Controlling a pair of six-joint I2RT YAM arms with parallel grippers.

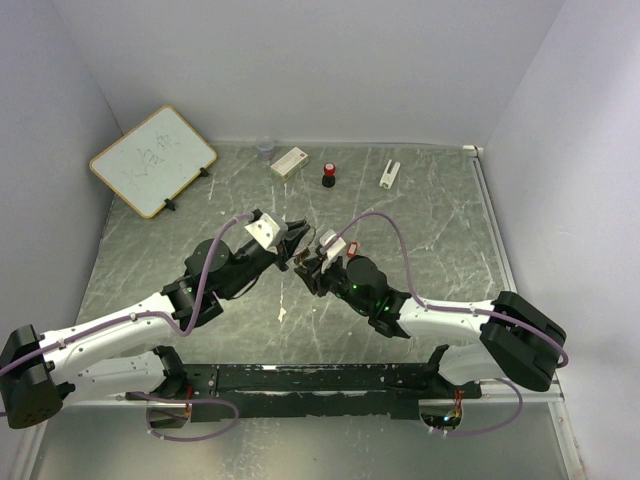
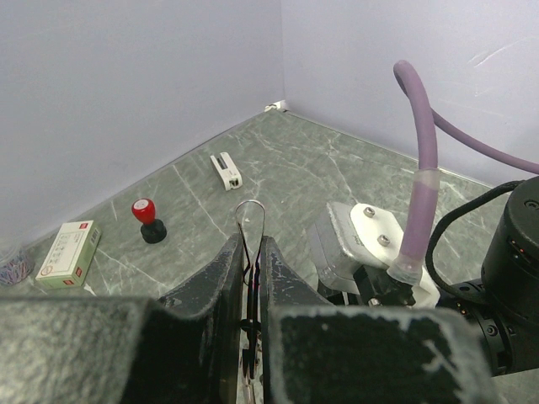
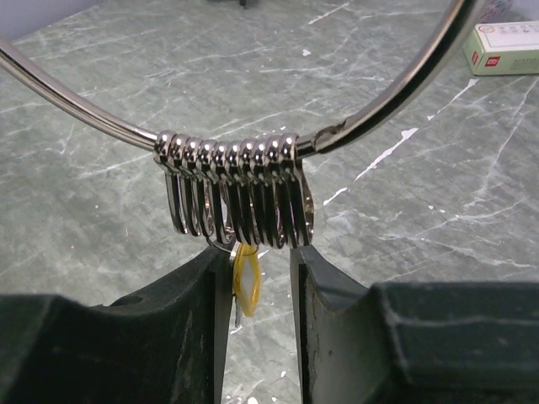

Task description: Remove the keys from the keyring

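Both grippers meet above the middle of the table. My left gripper (image 1: 297, 238) is shut on the keyring (image 2: 250, 210), whose thin silver wire loop sticks up between the fingertips (image 2: 232, 252). In the right wrist view the keyring (image 3: 76, 105) arcs across the top and carries a row of several silver clips (image 3: 236, 189). A key with a yellow plastic head (image 3: 245, 282) hangs from them between the jaws of my right gripper (image 3: 257, 252). The jaws stand open around it. The key lies against the left finger, with a gap to the right one.
A whiteboard (image 1: 152, 160) leans at the back left. Along the back edge stand a small clear cup (image 1: 265, 149), a white box (image 1: 289, 161), a red-topped black knob (image 1: 329, 175) and a small white object (image 1: 389, 173). Walls close in the table on three sides.
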